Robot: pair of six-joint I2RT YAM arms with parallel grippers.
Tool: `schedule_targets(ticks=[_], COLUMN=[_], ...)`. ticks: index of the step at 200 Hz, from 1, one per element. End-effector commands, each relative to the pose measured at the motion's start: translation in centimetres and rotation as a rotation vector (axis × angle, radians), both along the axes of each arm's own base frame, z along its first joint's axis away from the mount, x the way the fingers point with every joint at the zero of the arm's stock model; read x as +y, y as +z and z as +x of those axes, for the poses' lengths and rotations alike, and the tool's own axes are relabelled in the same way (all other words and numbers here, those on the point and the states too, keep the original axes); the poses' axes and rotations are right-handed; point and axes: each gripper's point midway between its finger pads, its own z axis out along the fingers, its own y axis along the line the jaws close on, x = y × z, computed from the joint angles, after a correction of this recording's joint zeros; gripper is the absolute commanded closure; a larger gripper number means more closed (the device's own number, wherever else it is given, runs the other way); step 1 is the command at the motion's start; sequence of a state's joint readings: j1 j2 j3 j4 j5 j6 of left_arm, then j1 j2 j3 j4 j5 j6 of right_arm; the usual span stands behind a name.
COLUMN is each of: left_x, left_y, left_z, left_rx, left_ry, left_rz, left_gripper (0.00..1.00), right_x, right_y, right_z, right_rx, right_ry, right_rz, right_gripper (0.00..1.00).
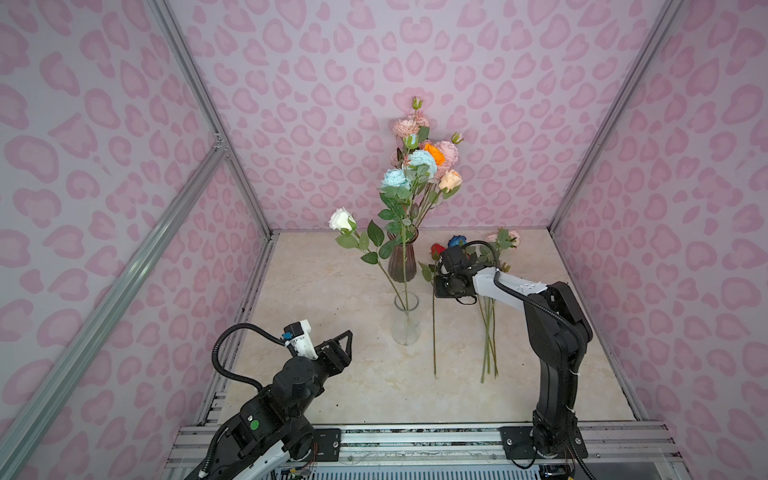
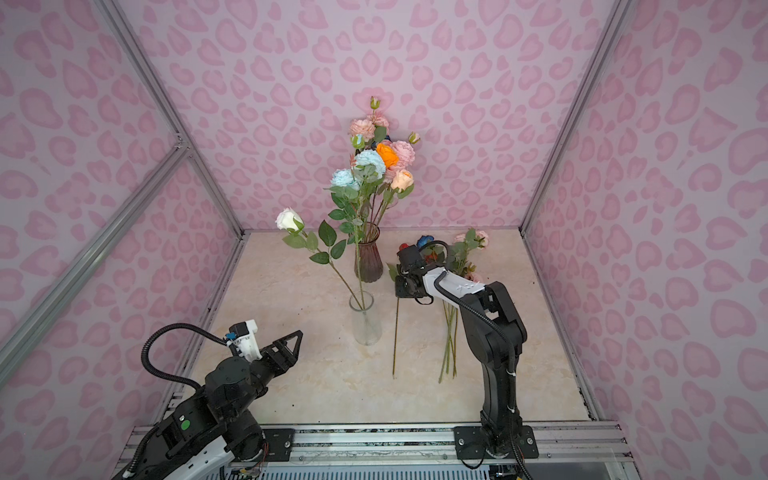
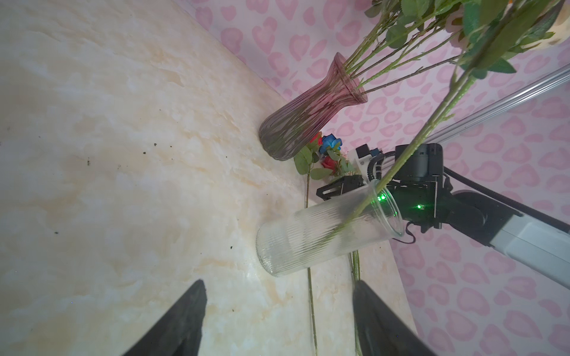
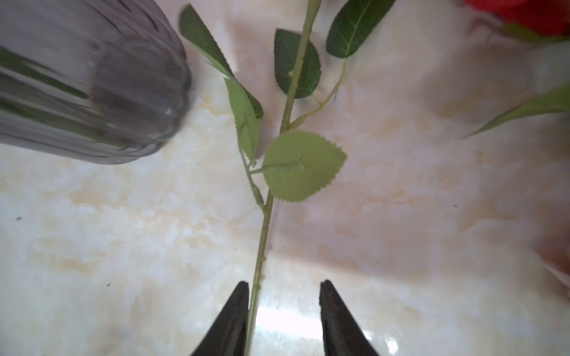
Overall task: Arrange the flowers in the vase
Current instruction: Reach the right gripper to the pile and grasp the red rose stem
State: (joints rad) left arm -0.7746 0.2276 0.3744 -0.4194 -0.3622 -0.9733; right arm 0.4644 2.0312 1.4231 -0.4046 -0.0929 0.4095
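Right wrist, right gripper (image 4: 283, 282) parted astride thin grn stem (image 4: 261, 246), ribbed glass vase (image 4: 123, 92)

Left pincer (image 3: 279, 286) spread wide, empty; clear vase (image 3: 308, 237) holds flower stems (image 3: 431, 123); purple vase (image 3: 305, 114) beyond.

A: Where do the top views stand?
B: High over the near edge, facing down and forward; both take in the whole tabletop (image 1: 374, 395), with the pink vase (image 1: 402, 266) at centre.
A: And the wrist views?
B: Left: low, set back, facing the clear vase (image 3: 308, 240). Right: close over the tabletop. Both include the pink vase.
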Motion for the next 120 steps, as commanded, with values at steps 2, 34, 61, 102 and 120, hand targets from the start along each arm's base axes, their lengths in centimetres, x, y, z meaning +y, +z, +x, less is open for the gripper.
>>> schedule_targets(ticks=[2, 34, 61, 102, 120], left_x=[-0.7, -1.7, -1.1, -1.4, -1.7], left_y=[-0.6, -0.7, 0.3, 0.1, -0.3], left_z=[0.1, 0.3, 0.8, 1.4, 1.3], left_rx=[0.017, 0.008, -0.012, 0.005, 0.023], left_ry=[-0.011, -0.054, -0.017, -0.001, -0.012], left_rz=[-0.062, -0.031, 0.008, -0.005, -0.001], left_gripper=[0.24, 0.24, 0.24, 0.24, 0.24], right_x=[0.7, 1.4, 1.7, 2.0, 1.9], right_y=[-1.7, -0.8, -1.0, -2.6, -3.5], right_z=[0.0, 1.3, 1.4, 2.5, 2.5], right_rx=[0.047, 0.016, 0.003, 0.051, 0.065], right_ry=[0.030, 0.032, 0.029, 0.027, 0.024], right_rz=[-0.018, -0.039, -0.059, -0.139, -0.153], right_gripper=[0.60, 0.60, 0.60, 0.63, 0.69])
